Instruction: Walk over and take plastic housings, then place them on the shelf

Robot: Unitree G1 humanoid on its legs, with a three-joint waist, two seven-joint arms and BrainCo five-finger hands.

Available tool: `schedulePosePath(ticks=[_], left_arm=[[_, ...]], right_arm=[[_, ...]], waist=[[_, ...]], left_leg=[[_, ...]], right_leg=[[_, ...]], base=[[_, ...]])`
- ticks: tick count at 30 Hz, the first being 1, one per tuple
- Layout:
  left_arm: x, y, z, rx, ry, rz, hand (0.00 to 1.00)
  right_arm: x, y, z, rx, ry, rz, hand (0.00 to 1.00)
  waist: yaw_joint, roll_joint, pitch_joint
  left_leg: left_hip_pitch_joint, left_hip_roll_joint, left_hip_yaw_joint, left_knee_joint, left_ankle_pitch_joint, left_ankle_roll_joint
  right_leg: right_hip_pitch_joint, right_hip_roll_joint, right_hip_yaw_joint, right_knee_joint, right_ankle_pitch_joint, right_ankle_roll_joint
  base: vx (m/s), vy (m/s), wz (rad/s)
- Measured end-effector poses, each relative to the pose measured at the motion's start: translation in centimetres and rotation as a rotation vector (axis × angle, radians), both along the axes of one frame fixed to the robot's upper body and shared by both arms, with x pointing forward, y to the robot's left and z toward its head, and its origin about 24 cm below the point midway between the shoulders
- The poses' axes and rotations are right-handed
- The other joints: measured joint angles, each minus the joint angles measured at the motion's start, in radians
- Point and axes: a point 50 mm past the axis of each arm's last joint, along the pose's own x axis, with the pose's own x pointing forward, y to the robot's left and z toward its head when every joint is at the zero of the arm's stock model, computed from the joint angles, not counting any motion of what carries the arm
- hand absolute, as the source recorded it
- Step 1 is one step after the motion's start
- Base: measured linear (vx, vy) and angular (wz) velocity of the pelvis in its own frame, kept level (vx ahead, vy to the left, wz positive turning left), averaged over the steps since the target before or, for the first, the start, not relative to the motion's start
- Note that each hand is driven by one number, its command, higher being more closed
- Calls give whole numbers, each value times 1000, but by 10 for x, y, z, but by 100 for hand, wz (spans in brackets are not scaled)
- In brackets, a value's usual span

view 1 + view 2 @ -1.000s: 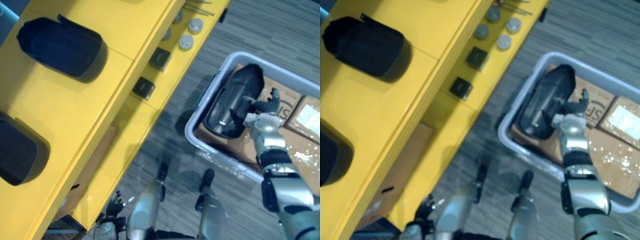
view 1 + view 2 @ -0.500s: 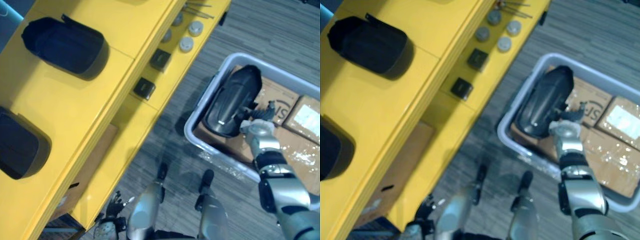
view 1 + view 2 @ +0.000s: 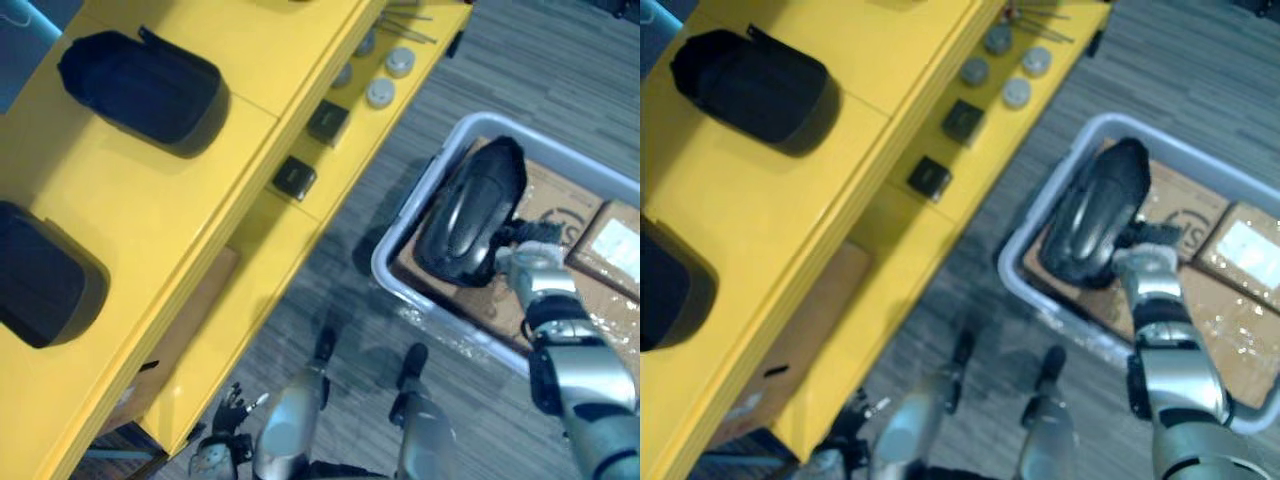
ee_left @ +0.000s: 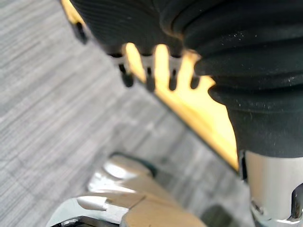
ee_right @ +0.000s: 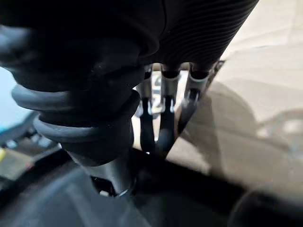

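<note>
You've two housings [image 3: 140, 88] on the shelf [image 3: 150, 200] top already, while the third housing [image 3: 470, 215] leans along the bin's [image 3: 378, 268] left wall at your right hand [image 3: 535, 262], which is closing on it, left hand [image 3: 230, 412] hanging relaxed.

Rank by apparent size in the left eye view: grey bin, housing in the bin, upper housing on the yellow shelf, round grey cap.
Largest: grey bin.
Then shelf housing and bin housing: alike, and the shelf one is nearer the camera, so unranked.
Smallest: round grey cap.
</note>
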Motion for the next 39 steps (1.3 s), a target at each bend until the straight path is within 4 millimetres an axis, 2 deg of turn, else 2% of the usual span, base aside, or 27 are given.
schedulePosePath(ticks=[4, 8, 10, 16, 19, 21, 24, 27, 29, 32, 35, 39], left_arm=[[0, -3, 0, 3, -8, -24, 0], [2, -4, 2, 1, -31, -24, 0], [1, -5, 2, 1, -34, -25, 0], [-2, -5, 6, -21, -70, 3, 0], [-6, -4, 10, -27, -91, 34, 0], [-7, -2, 15, -22, -119, 60, 0], [-1, 0, 26, -38, -188, 109, 0], [16, -3, 47, -59, -294, 128, 0], [26, -3, 63, -67, -367, 124, 0], [35, -5, 79, -60, -425, 90, 0], [40, -10, 91, -57, -457, 42, 0], [42, -15, 99, -76, -480, -12, 0]], right_arm=[[-2, -8, 3, -61, 81, 8, 100], [-8, -19, 0, -115, 160, -5, 100], [-11, -23, -3, -112, 175, -17, 100], [-17, -35, 1, -219, 122, -79, 100], [-16, -39, 17, -322, 42, -66, 100], [-16, -39, 27, -404, -17, -54, 100], [-17, -33, 30, -487, -56, -18, 100], [-26, -29, 15, -518, -69, -5, 100], [-33, -15, -6, -507, -64, 21, 100], [-43, -1, -28, -504, -47, 48, 100], [-55, 11, -44, -505, -42, 71, 100], [-66, 24, -64, -489, -14, 94, 100]], waist=[[6, 10, -7], [24, 12, -8], [23, 14, -9], [20, 11, -8], [17, 7, -5], [12, -4, 2], [-1, -28, 6], [-4, -52, 8], [-8, -84, -7], [-9, -114, -26], [-19, -129, -60], [-35, -136, -94]], left_leg=[[2, -1, -24, -13, 13, -4], [13, -1, -47, -20, 23, -8], [27, -6, -54, -22, 23, -8], [42, -8, -62, -52, 42, -6], [56, -5, -55, -54, 42, -6], [75, -1, -54, -58, 42, -6], [90, 1, -52, -67, 42, -6], [115, 3, -48, -80, 42, -6], [136, 9, -41, -97, 43, -7], [165, 18, -31, -124, 44, -9], [177, 22, -23, -145, 44, -9], [212, 23, -14, -159, 41, -10]], right_leg=[[1, -3, -18, 11, -6, -6], [16, -3, -39, 21, -14, -9], [34, -10, -56, 33, -28, -8], [32, -18, -63, 47, -37, -5], [43, -15, -58, 47, -36, -5], [61, -12, -57, 42, -36, -5], [75, -8, -57, 31, -36, -5], [100, -6, -57, 14, -33, -1], [114, -2, -54, 5, -34, -2], [136, 7, -52, -17, -32, -3], [140, 11, -48, -29, -32, -3], [176, 13, -48, -51, -29, -1]], base=[[-15, -12, 13], [-18, -14, 16], [-15, -1, 19], [-12, -2, 6], [11, -15, -6], [4, -18, -1], [-4, -16, -3], [6, -11, -3], [40, -34, -9], [55, -41, -11], [75, -35, -7], [89, -21, -4]])
